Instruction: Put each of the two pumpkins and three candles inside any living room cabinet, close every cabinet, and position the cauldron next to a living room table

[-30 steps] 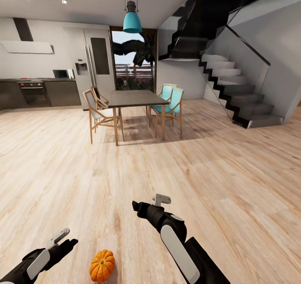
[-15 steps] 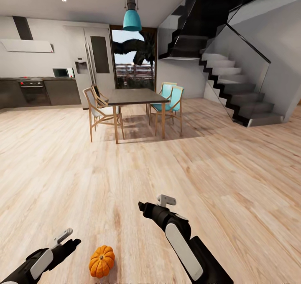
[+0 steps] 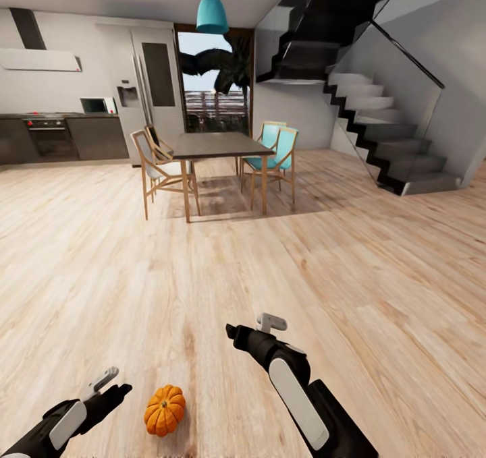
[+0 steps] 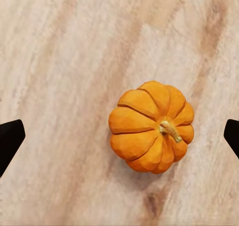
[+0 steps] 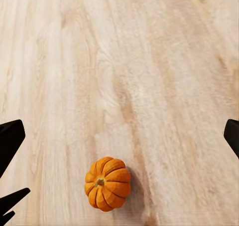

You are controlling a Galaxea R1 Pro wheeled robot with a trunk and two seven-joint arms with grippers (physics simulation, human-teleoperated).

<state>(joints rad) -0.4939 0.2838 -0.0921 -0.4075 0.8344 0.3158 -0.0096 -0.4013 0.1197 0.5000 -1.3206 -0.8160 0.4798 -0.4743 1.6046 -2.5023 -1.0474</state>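
Observation:
One bright-orange pumpkin [image 3: 164, 409] sits upright on the wood floor just ahead of me, between my two arms. My left gripper [image 3: 111, 387] hovers a little to its left, open; in the left wrist view the pumpkin [image 4: 152, 126] lies below and between the spread dark fingertips [image 4: 10, 138]. My right gripper [image 3: 236, 333] hangs open above the floor, farther forward and right of the pumpkin [image 5: 107, 183]. The candles, the cabinet and the cauldron are out of view.
A dark dining table [image 3: 212, 146] with wooden and teal chairs [image 3: 273, 161] stands across the room. A staircase [image 3: 391, 141] rises at the right, kitchen counters [image 3: 61, 137] run along the far left wall. Bare wood floor [image 3: 337, 262] lies between.
The whole head view has shifted slightly, so the camera moved. The pumpkin stays on the floor and both arms hold nearly the same pose.

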